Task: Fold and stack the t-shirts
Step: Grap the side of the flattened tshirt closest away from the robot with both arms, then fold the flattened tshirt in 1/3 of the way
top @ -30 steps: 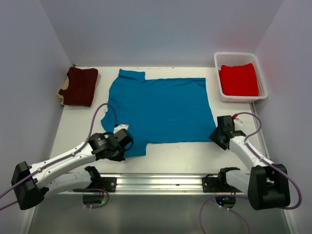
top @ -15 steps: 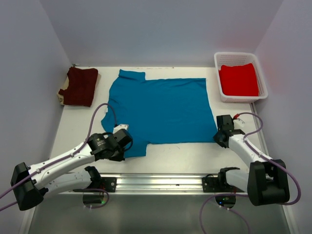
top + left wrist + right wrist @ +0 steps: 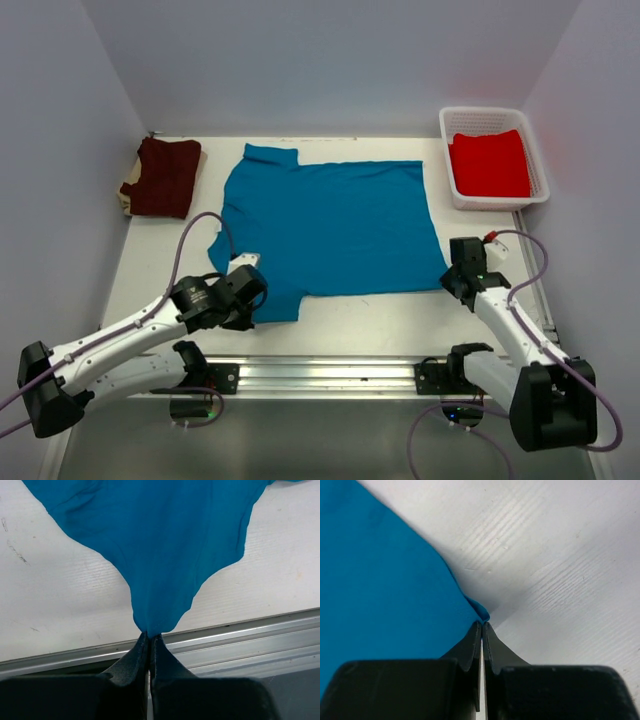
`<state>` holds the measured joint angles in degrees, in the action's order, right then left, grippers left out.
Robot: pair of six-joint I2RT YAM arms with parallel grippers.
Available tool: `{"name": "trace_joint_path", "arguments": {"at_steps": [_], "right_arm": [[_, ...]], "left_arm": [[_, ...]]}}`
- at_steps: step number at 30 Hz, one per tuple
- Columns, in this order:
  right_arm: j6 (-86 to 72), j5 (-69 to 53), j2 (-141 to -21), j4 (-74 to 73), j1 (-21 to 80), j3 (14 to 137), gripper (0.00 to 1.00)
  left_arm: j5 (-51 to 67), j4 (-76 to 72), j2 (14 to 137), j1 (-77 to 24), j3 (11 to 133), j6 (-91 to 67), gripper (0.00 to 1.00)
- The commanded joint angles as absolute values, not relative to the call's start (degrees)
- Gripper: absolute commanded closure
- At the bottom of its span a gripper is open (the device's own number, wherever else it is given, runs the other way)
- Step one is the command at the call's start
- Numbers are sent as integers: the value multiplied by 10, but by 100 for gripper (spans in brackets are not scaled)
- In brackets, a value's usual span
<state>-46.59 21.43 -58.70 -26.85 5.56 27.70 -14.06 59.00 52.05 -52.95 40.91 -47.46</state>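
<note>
Step in hand, as judged: the first fold of the teal shirt (image 3: 330, 225), caught at both ends of its near edge.

The teal shirt lies spread flat at mid-worktop (image 3: 370, 320), collar to the far left and hem to the right. The left gripper (image 3: 254, 291) sits at the near sleeve. In the left wrist view its fingers are pressed together on a drawn-out point of the cloth, just above the rail (image 3: 240, 640). The right gripper (image 3: 455, 278) sits at the near hem corner. In the right wrist view its fingers are closed, with the curled tip of that corner nipped between them (only a small bite of cloth shows, so this hold looks the slighter of the two).

The maroon shirt (image 3: 165, 178) lies folded at the far left, apart from the teal one. The red shirt (image 3: 488, 165) lies in the basket (image 3: 447, 160) at the far right. Two shirts seem not yet dealt with, so the task reads as roughly one third done.

The next move calls for both arms to rise together and keep the held edge taut between them. They would then carry it across to the far edge and lower it evenly, so that the fold lands straight and without wrinkles. Uneven lift or too much tension could pull the hem corner free.
</note>
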Motion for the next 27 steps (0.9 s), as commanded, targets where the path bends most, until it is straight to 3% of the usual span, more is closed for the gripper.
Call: {"name": "trace_joint_path", "arguments": {"at_steps": [1, 8, 16, 27], "right_arm": [[-447, 221, -530, -297, 54, 287, 100], [-425, 207, -527, -287, 54, 325, 100], [-407, 192, -691, -207, 54, 410, 100], [-389, 196, -868, -183, 50, 563, 100]], "left_arm": [[-163, 602, 481, -532, 434, -500, 100], [-217, 566, 474, -532, 442, -519, 100], [-364, 520, 575, -531, 495, -513, 100], [-353, 353, 656, -364, 507, -381, 100]]}}
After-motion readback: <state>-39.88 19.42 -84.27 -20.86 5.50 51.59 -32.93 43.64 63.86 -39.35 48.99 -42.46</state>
